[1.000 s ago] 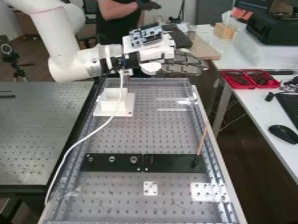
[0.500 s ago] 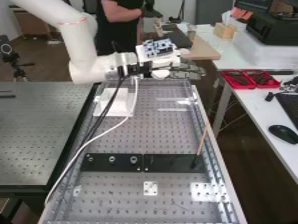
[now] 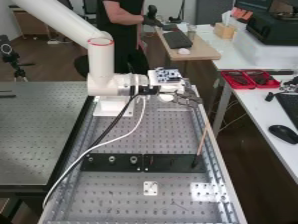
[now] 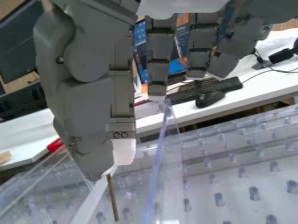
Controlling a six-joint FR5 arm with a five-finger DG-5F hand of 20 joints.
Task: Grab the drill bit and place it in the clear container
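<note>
In the high view the hand [image 3: 186, 98] hangs low over the far right part of the perforated bench, to the right of the arm's wrist. In the wrist view the hand [image 4: 86, 110] has its thumb and a finger meeting at their tips, with the thin brown drill bit [image 4: 113, 200] pinched there and pointing down. The other fingers hang straighter beside them. Clear walls of the container [image 4: 155, 172] rise close by the bit; whether the bit's lower end is inside them I cannot tell.
A black plate [image 3: 176, 163] crosses the bench, with a thin orange-brown stick [image 3: 202, 140] leaning at its right end. A white block [image 3: 112, 106] stands left of the hand. Red trays [image 3: 249, 79] and a mouse [image 3: 283, 133] lie on the right-hand desk.
In the high view the arm has swung right and the hand has come down and nearer over the bench. The black plate and leaning stick have kept their places.
</note>
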